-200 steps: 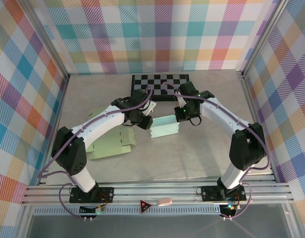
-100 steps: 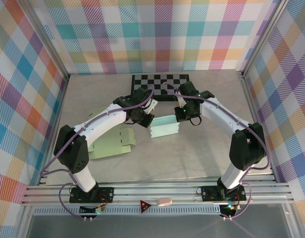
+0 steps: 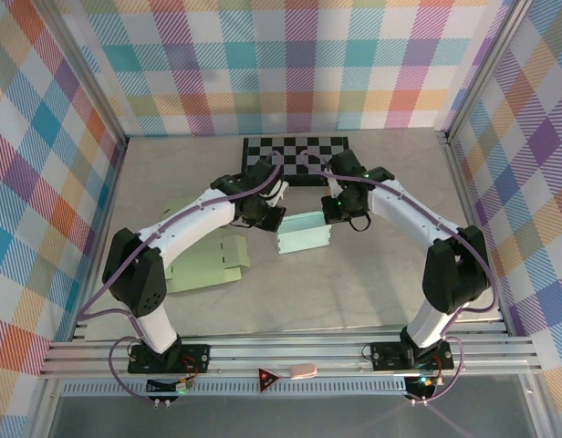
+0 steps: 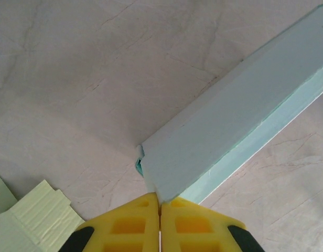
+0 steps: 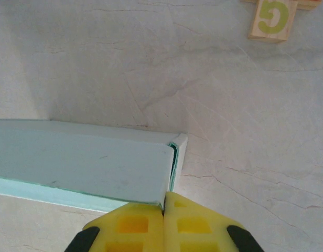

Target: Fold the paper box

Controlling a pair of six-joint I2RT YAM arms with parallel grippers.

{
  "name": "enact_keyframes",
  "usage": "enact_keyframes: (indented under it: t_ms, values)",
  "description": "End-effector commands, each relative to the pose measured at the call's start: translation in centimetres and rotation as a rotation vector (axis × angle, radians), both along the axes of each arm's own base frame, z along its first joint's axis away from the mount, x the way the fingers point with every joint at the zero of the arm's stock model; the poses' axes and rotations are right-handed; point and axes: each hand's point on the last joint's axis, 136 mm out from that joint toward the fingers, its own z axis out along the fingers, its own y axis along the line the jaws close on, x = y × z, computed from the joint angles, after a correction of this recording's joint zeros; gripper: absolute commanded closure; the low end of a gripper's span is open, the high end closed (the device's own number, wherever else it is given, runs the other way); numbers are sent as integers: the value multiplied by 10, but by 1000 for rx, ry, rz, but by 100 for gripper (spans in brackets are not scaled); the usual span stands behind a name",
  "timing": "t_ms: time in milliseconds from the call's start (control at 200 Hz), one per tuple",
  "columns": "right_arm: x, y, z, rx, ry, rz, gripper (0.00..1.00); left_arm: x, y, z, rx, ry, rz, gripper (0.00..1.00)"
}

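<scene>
Paper box [image 3: 304, 232], pale teal and half formed, stands mid-table between the two arms. The left gripper [image 3: 268, 217] has its jaws pressed together on the box's left end corner. The right gripper [image 3: 341, 215] is clamped the same way on the right end wall. I judge the step to be creasing the end walls, and the next move calls for firm, even pressure without crushing the thin card. The right wrist view adds a wooden letter block [image 5: 273, 18]. The overhead view adds a flat green box blank [image 3: 204, 265] and a checkerboard [image 3: 295, 148].
</scene>
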Motion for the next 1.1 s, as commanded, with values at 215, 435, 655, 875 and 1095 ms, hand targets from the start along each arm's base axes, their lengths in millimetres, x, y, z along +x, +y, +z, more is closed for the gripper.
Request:
enact_keyframes:
  t_ms: [215, 435, 655, 875, 1095]
  values:
    - [-18, 6, -7, -14, 71, -9, 100, -1, -19, 5, -58, 111, 144, 94]
    - [-19, 9, -6, -15, 69, -7, 100, 0, -17, 4, -64, 148, 243, 95]
    - [-19, 9, -6, -14, 71, -15, 100, 4, -22, 2, -102, 173, 319, 97]
    - [-20, 10, -7, -15, 70, -15, 100, 6, -25, 1, -127, 160, 331, 97]
    - [-19, 9, -7, -14, 69, -23, 100, 7, -28, 2, -168, 162, 361, 98]
